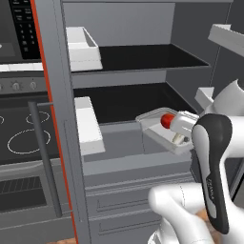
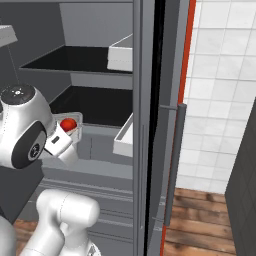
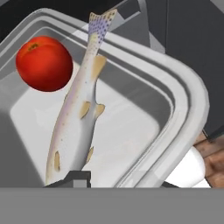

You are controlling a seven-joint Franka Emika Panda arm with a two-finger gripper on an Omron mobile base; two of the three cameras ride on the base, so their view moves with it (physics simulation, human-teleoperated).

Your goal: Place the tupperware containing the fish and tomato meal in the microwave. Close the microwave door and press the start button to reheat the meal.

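Observation:
The tupperware (image 1: 155,119) is a shallow white-grey tray, held tilted at the front of the open fridge's lower shelf (image 1: 124,102). A red tomato (image 3: 43,63) and a pale speckled fish (image 3: 76,118) lie in it. My gripper (image 3: 124,181) is shut on the tray's near rim, with one fingertip (image 3: 78,178) inside the tray next to the fish's head. From the left base the gripper (image 1: 183,131) sits at the tray's right end, beside the tomato (image 1: 167,121). The right base view shows the tupperware (image 2: 76,119) just beyond the hand. The microwave's black keypad (image 1: 26,28) shows at upper left.
The fridge's grey, red-edged door (image 1: 52,95) stands open between the shelves and the stove (image 1: 19,86) with its cooktop (image 1: 24,133). Deep white bins (image 1: 83,47) (image 1: 88,126) sit in the door. A tiled wall (image 2: 220,75) lies to the right.

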